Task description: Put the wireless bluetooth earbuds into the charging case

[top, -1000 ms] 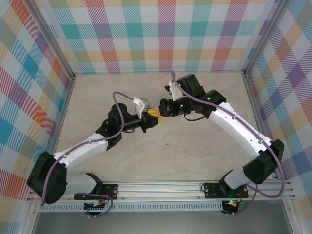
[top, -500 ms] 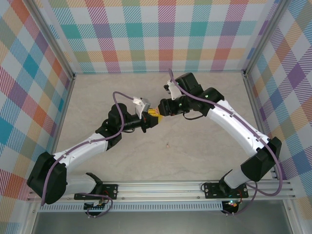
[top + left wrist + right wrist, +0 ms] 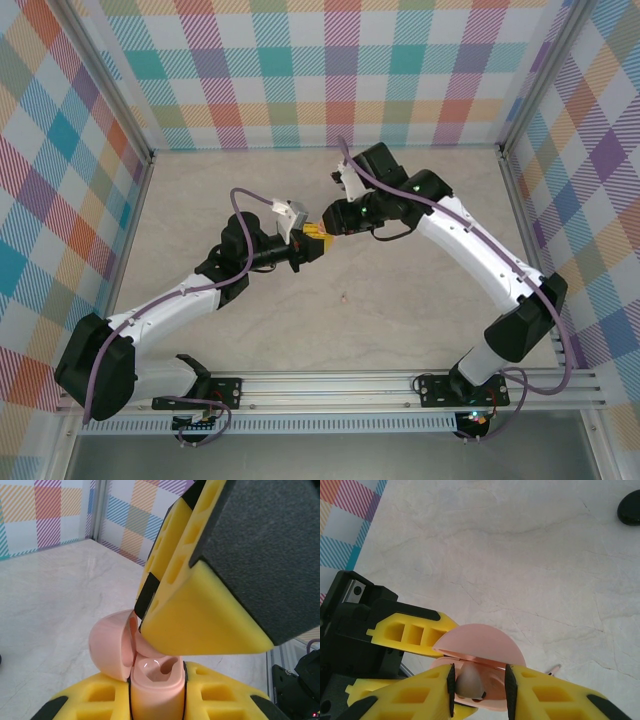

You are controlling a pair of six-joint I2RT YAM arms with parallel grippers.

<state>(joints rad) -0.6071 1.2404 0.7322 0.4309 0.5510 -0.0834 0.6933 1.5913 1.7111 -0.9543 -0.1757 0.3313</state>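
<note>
My left gripper (image 3: 159,701) is shut on the pink charging case (image 3: 154,682), held upright off the table with its lid (image 3: 111,642) swung open to the left. My right gripper (image 3: 480,685) hovers right over the case's open top (image 3: 480,642). A pale earbud (image 3: 468,682) sits between its jaws, low in the case's mouth. The earbud touches the left pad, and a clear gap separates it from the right pad. In the top view the two grippers (image 3: 305,243) (image 3: 335,222) meet tip to tip above mid-table.
A round black puck (image 3: 629,507) lies farther off on the marble table (image 3: 520,555). A small pink earbud (image 3: 552,669) rests on the table just beyond the case, also seen as a pink speck (image 3: 343,296). Checked walls enclose the table.
My right arm has edged left and closer onto the case, and its jaws have narrowed. The left arm and the case have stayed still.
</note>
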